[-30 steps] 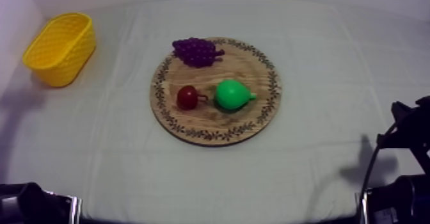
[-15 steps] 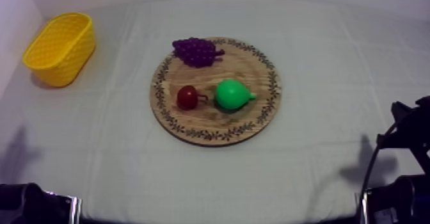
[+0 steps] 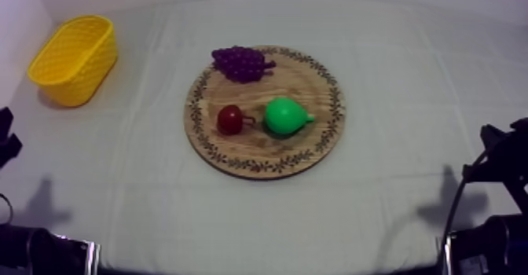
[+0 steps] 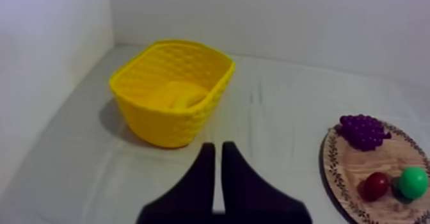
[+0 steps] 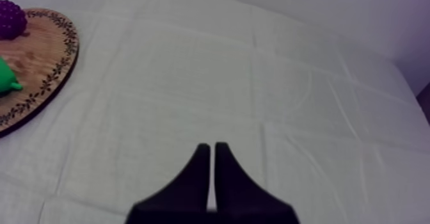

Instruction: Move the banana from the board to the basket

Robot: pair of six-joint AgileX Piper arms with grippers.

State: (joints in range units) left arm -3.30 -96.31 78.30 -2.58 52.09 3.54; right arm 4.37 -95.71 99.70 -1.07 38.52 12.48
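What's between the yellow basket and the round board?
Nothing, just bare cloth between the basket and the board. The top view shows it, and the left wrist view too.

Banana (image 4: 182, 97) in the basket (image 3: 78, 86), far left of the board (image 3: 314, 148) with grapes (image 3: 240, 62), pear (image 3: 284, 115)

Open cloth (image 3: 149, 97) separates basket (image 3: 78, 82) and board (image 3: 259, 148).

Banana (image 4: 183, 97): pale yellow, I see it lying inside the yellow basket (image 3: 78, 78). Basket: upright, oval, far left of bench (image 3: 408, 89). Wooden board (image 3: 267, 149): round, patterned rim, flat, mid-bench.
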